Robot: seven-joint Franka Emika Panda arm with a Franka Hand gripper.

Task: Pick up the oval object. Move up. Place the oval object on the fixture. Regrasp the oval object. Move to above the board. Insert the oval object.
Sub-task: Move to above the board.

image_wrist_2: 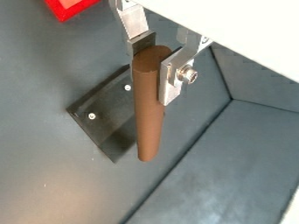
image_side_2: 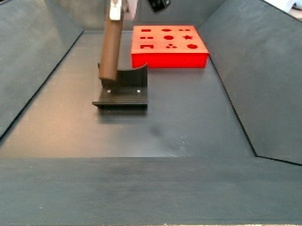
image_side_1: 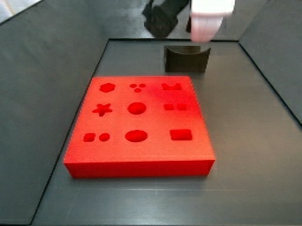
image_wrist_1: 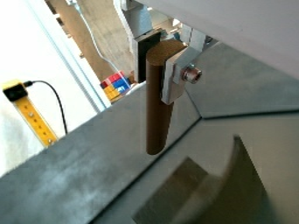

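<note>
- Gripper (image_wrist_2: 155,54) is clamped on the upper end of the oval object (image_wrist_2: 145,109); in both wrist views the silver finger plates (image_wrist_1: 176,74) are seen pressed against the sides of the brown peg.
- The oval object (image_wrist_1: 156,105) is held upright, with most of its length hanging free below the fingers. Its lower tip is shown clear of the grey floor in both wrist views.
- In a wrist view the fixture (image_wrist_2: 107,118) is seen below and just to one side of the peg, its base plate carrying two small screws.
- In a side view the oval object (image_side_2: 109,51) is seen as a tall brown rod directly above the fixture (image_side_2: 122,93); whether its tip touches the fixture cannot be told from this angle.
- The board (image_side_2: 168,46) lies flat on the worktop (image_side_2: 177,124), beyond the fixture and apart from it. Its shaped holes are all seen unfilled in a side view (image_side_1: 139,124).
- In that same side view the gripper (image_side_1: 203,22) is located behind the far edge of the board, over the fixture (image_side_1: 185,58), which partly hides the peg.
- Sloped grey walls (image_side_2: 35,71) enclose the worktop on both sides.
- A yellow device with a black cable (image_wrist_1: 31,105) and some coloured blocks (image_wrist_1: 114,86) are visible outside the enclosure in a wrist view.
</note>
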